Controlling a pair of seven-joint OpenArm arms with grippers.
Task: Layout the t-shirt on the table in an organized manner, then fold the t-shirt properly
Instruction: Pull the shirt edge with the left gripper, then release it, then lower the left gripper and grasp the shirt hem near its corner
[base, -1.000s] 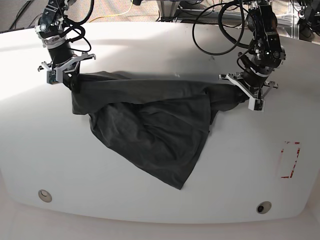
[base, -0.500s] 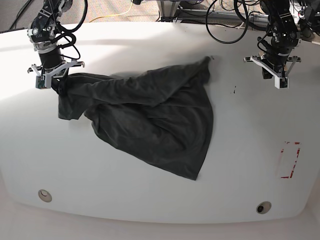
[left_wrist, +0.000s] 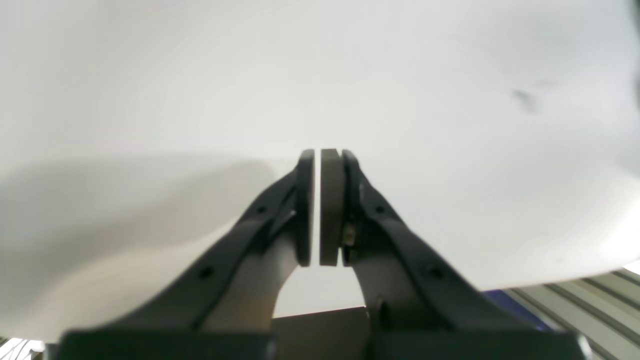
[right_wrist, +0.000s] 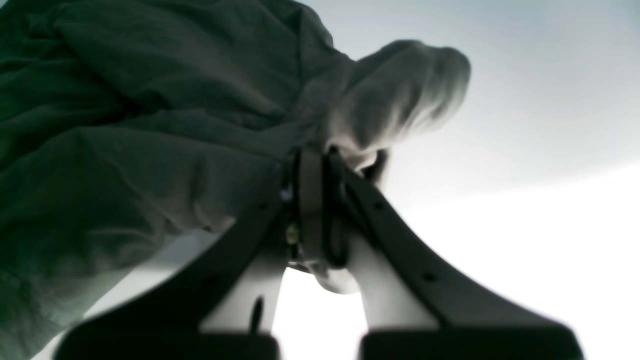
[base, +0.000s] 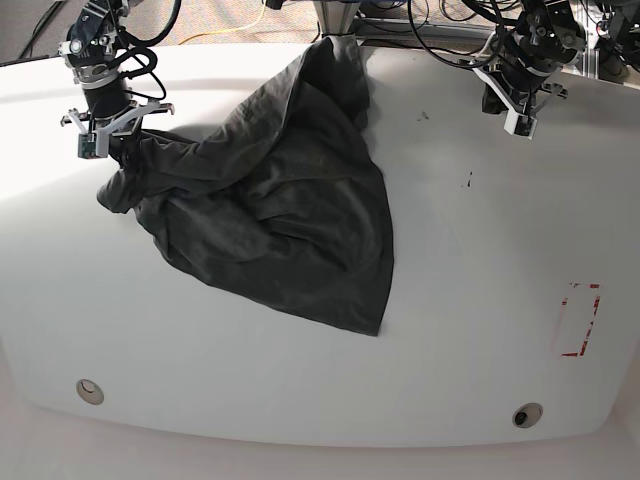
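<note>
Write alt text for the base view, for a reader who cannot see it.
A dark grey t-shirt lies crumpled on a white table, one corner pinched by the right gripper at the picture's left. The left gripper hangs at the upper right with nothing in it, clear of the cloth.

Dark charcoal t-shirt (base: 270, 210), crumpled and unfolded, spread across the left half of the white tabletop (base: 470, 300); one corner reaches the far edge, another points toward the near edge. Red dashed rectangle (base: 578, 320) at right.
</note>
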